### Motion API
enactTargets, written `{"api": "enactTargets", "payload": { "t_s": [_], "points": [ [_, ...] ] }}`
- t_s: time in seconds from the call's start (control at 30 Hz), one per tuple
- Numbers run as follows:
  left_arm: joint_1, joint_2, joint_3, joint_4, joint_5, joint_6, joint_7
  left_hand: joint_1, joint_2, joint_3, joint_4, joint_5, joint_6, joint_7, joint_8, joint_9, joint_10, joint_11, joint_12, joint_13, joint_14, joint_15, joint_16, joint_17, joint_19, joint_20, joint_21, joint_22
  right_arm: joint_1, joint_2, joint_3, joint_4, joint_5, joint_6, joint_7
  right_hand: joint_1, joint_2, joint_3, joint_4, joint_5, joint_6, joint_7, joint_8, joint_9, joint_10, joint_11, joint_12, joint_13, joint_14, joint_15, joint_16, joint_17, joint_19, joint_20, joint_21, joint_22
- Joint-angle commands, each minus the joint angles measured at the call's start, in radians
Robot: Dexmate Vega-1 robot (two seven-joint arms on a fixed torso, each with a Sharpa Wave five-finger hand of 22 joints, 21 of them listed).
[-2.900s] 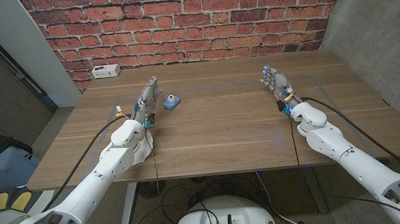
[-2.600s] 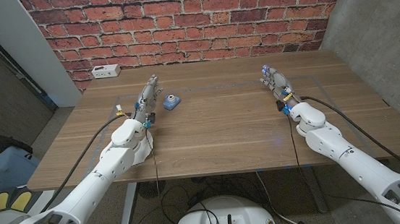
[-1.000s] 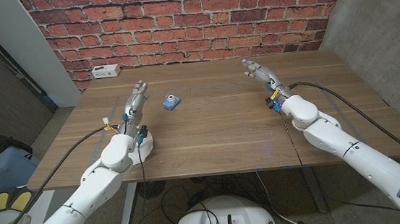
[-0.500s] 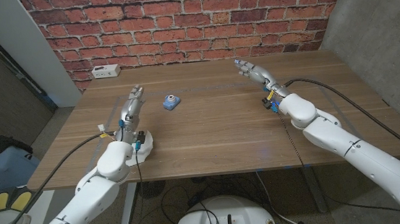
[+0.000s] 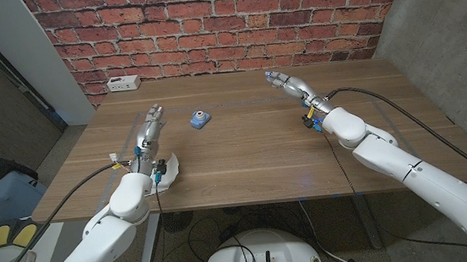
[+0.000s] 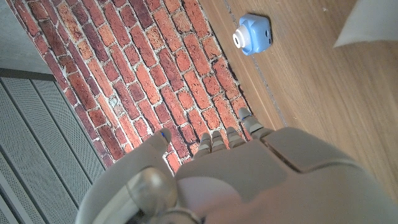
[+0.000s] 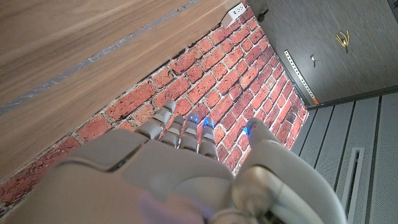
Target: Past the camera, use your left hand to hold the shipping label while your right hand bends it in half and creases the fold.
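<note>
Both of your hands are above the wooden table, and neither holds anything. Your left hand point(image 5: 147, 130) sits toward the left side, fingers stretched out and pointing at the far edge; from the head view it looks to be turned edge down, though I cannot tell for sure. Just near of it, beside your left wrist, lies the white label point(image 5: 169, 168), partly hidden under the arm; its corner also shows pale on the wood in the left wrist view point(image 6: 367, 25). Your left hand is not touching it.

Right of that hand and a little farther off sits the small blue camera point(image 5: 200, 118), its round white lens facing up, apart from the fingers. The left wrist view shows it too point(image 6: 252, 36), on bare wood close to the brick wall point(image 5: 216, 26).

Your right hand point(image 5: 287, 84) reaches toward the far middle of the table, fingers extended and empty, angled to the left. It is well apart from the camera and the label. A white power strip point(image 5: 122, 83) lies at the far left corner.
</note>
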State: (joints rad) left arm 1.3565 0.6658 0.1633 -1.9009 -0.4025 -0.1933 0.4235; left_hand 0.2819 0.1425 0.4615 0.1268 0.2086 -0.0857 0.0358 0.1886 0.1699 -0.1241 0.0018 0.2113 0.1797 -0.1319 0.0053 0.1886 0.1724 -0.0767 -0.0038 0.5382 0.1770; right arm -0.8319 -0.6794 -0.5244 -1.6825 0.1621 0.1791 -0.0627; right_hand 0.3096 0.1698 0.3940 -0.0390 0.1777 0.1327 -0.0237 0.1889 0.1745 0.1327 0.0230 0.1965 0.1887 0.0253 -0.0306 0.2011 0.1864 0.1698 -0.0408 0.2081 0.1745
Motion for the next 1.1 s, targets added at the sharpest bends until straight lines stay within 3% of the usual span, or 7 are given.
{"api": "enactTargets", "payload": {
  "t_s": [0.03, 0.47, 0.6, 0.83, 0.97, 1.1],
  "points": [
    [0.054, -0.011, -0.028, -0.037, 0.02, -0.001, 0.017, -0.007, -0.002, 0.0, -0.003, 0.002, 0.003, 0.002, 0.004, 0.004, 0.008, 0.001, 0.003, 0.002, 0.004, 0.0, 0.003, 0.001, 0.004, 0.002, -0.005, 0.001, 0.006, -0.017, -0.022, -0.042, -0.076, -0.019, 0.016, 0.016, 0.005, 0.009, -0.006, 0.001, 0.016, -0.003, 0.007, 0.005, 0.008, -0.004, 0.009, 0.001, 0.007, -0.011, 0.004, 0.002, 0.012, -0.05, 0.001, 0.003],
    [0.12, -0.026, -0.064, -0.081, 0.03, 0.004, 0.037, -0.01, -0.002, -0.001, -0.004, 0.001, 0.005, 0.003, 0.002, 0.004, 0.009, 0.001, 0.001, 0.002, 0.006, -0.001, 0.002, 0.001, 0.007, 0.004, -0.008, 0.001, 0.015, -0.03, -0.038, -0.079, -0.123, -0.037, 0.042, 0.022, 0.005, 0.012, -0.009, 0.001, 0.02, -0.005, 0.006, 0.005, 0.01, -0.006, 0.008, 0.001, 0.007, -0.012, 0.003, 0.002, 0.013, -0.052, 0.0, 0.003],
    [0.14, -0.031, -0.077, -0.091, 0.032, 0.004, 0.04, -0.015, -0.004, -0.003, -0.004, 0.001, 0.013, 0.011, 0.001, 0.004, 0.027, 0.015, 0.005, 0.003, 0.021, 0.02, 0.004, 0.001, 0.014, 0.025, -0.011, 0.002, 0.023, -0.032, -0.046, -0.087, -0.137, -0.04, 0.055, 0.024, 0.005, 0.013, -0.01, 0.001, 0.02, -0.005, 0.006, 0.005, 0.01, -0.005, 0.007, 0.001, 0.008, -0.013, 0.003, 0.002, 0.013, -0.052, 0.0, 0.003],
    [0.173, -0.039, -0.102, -0.105, 0.037, 0.001, 0.043, -0.02, -0.005, -0.006, -0.004, 0.0, 0.03, 0.023, 0.005, 0.004, 0.045, 0.022, 0.008, 0.003, 0.037, 0.027, 0.007, 0.001, 0.027, 0.025, -0.011, 0.002, 0.04, -0.034, -0.063, -0.105, -0.17, -0.055, 0.078, 0.027, 0.004, 0.013, -0.011, 0.001, 0.021, -0.007, 0.004, 0.005, 0.011, -0.011, 0.006, 0.001, 0.008, -0.014, 0.003, 0.002, 0.013, -0.052, 0.0, 0.002],
    [0.187, -0.043, -0.113, -0.11, 0.035, 0.003, 0.039, -0.027, -0.008, -0.009, -0.004, 0.0, 0.041, 0.028, 0.004, 0.005, 0.073, 0.039, 0.014, 0.003, 0.07, 0.041, 0.013, 0.001, 0.044, 0.055, -0.012, 0.002, 0.049, -0.031, -0.073, -0.107, -0.182, -0.058, 0.09, 0.028, 0.004, 0.013, -0.011, 0.0, 0.021, -0.007, 0.004, 0.005, 0.01, -0.011, 0.006, 0.001, 0.007, -0.014, 0.002, 0.003, 0.01, -0.046, -0.002, 0.002],
    [0.194, -0.047, -0.121, -0.106, 0.033, -0.003, 0.03, -0.031, -0.009, -0.012, -0.004, 0.0, 0.047, 0.033, 0.003, 0.005, 0.084, 0.053, 0.014, 0.003, 0.085, 0.054, 0.015, 0.001, 0.048, 0.064, -0.014, 0.003, 0.056, -0.029, -0.083, -0.112, -0.199, -0.062, 0.099, 0.029, 0.004, 0.013, -0.011, 0.0, 0.023, -0.011, 0.004, 0.005, 0.011, -0.011, 0.005, 0.001, 0.007, -0.014, 0.002, 0.003, 0.01, -0.044, -0.002, 0.002]
  ]
}}
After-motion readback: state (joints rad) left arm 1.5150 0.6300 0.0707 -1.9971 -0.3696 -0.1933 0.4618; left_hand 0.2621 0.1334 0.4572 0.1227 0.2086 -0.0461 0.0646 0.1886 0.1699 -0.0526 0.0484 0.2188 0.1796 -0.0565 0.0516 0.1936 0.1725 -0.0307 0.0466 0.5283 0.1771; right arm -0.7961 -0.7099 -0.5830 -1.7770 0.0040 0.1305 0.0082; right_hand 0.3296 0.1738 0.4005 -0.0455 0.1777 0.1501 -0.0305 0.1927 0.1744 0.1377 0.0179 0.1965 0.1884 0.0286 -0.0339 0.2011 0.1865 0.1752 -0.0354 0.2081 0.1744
